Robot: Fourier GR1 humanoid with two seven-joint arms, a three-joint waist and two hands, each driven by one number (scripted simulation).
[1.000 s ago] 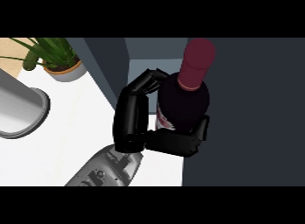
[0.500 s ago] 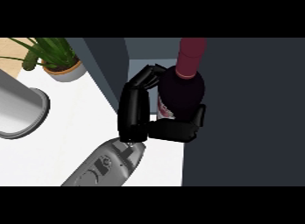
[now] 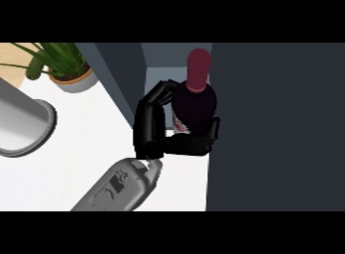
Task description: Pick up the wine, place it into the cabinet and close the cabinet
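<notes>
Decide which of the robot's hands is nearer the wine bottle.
Left. The left hand is curled round the lower body of the wine bottle; the right hand is not in view.

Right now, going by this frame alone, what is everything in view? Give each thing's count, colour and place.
wine bottle: one, dark body with maroon neck, at the cabinet's opening, in the hand.
cabinet: one, dark grey, filling the right side.
potted plant: one, green leaves in a pale grey pot, upper left on the counter.
cylinder: one, grey, left edge on the counter.
counter: one, white, left half.
left forearm: one, grey, coming in from the lower edge.
left hand: one, black, fingers curled round the wine bottle.
</notes>
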